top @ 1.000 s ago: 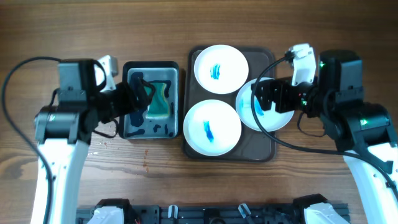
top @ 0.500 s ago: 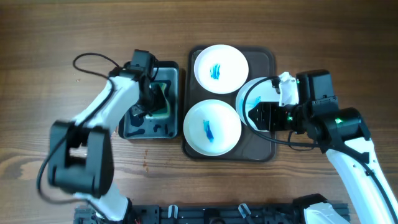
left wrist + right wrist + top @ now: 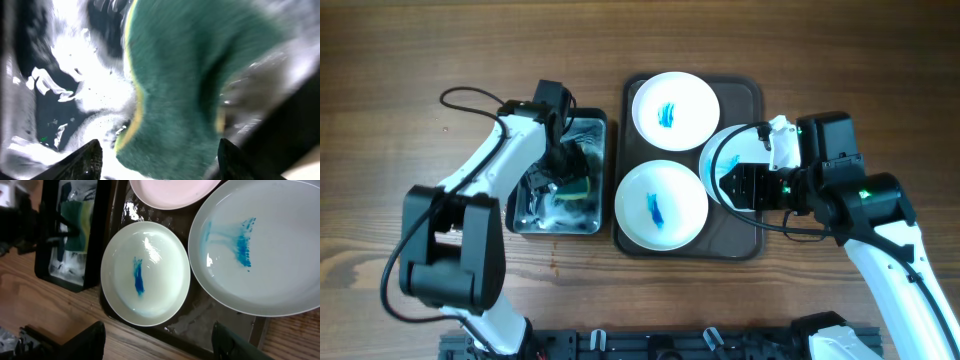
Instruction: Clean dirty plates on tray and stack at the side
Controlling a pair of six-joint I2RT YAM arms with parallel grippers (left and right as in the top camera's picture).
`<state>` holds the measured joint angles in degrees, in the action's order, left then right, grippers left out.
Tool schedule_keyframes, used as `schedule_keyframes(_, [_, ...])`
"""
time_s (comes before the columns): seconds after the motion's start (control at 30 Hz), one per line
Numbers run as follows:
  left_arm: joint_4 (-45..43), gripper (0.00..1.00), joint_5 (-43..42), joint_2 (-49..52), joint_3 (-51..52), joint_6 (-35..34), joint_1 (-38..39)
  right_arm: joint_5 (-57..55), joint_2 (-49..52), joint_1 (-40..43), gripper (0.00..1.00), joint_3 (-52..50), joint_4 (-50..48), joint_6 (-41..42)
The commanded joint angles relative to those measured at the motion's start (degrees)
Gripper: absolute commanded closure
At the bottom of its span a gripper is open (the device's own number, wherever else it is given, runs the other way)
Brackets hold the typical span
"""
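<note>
I'm hovering my left end effector (image 3: 159, 152), fingers (image 3: 86, 161) apart, over the basin's (image 3: 565, 228) sponge (image 3: 190, 85); smeared plates (image 3: 660, 205) are sitting on the tray (image 3: 745, 95) at three o'clock. A shallow pinch risks slipping.

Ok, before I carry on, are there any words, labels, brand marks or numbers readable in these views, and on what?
No readable text in any view.
White round plates: only blue smears, which are not writing.
Dark brown rectangular tray: no label or mark visible.
Black rectangular basin: no label visible.
Green-and-yellow sponge: blurred close-up, with no print to make out.
</note>
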<state>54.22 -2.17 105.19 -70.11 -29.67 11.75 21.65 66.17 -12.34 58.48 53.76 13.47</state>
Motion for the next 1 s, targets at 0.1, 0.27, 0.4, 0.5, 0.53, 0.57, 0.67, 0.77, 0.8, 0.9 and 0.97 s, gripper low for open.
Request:
schedule_keyframes(0.1, [-9.6, 0.39, 5.9, -0.7, 1.6, 1.0, 0.0, 0.7, 0.1, -0.2, 0.32, -0.1, -0.2, 0.7])
schedule_keyframes(0.27, [-17.2, 0.96, 6.6, 4.9, 5.8, 2.8, 0.0, 0.7, 0.1, -0.2, 0.32, -0.1, -0.2, 0.7])
schedule_keyframes(0.4, [-15.0, 0.91, 6.6, 4.1, 3.4, 5.5, 0.0, 0.7, 0.1, -0.2, 0.32, -0.1, -0.2, 1.7])
schedule_keyframes(0.5, [-7.5, 0.28, 5.8, 2.0, -1.8, 5.5, -0.1, 0.7, 0.1, -0.2, 0.32, -0.1, -0.2, 1.7])
schedule_keyframes(0.53, [-5.0, 0.05, 5.0, 1.2, -3.3, 5.5, -0.1, 0.7, 0.0, -0.2, 0.32, -0.1, -0.1, 1.7])
schedule_keyframes(0.57, [-3.1, 0.00, 4.4, 0.5, -4.2, 5.5, 0.0, 0.7, 0.1, -0.2, 0.32, -0.1, -0.1, 1.7])
schedule_keyframes(0.67, [0.7, 0.00, 4.1, -0.6, -4.6, 5.4, 0.0, 0.4, 0.1, -0.2, 0.32, -0.1, -0.1, 1.7])
schedule_keyframes(0.77, [2.3, 0.24, 3.3, -0.5, -2.6, 5.2, 0.3, -2.3, 0.1, -0.2, 0.32, -0.1, 1.0, 1.8])
schedule_keyframes(0.8, [0.9, 0.46, 2.6, -0.4, -1.2, 5.2, 0.7, -3.7, 0.1, -0.2, 0.32, -0.1, 1.7, 2.3])
schedule_keyframes(0.9, [-5.1, 0.62, 2.4, -0.4, 3.6, 4.8, 1.7, -3.6, 0.4, -0.2, 0.32, -0.1, 3.2, 3.1])
schedule_keyframes(0.97, [-9.4, 0.69, 2.4, -0.4, 7.0, 4.8, 1.7, -3.7, 1.3, -0.2, 0.31, -0.1, 4.3, 3.0])
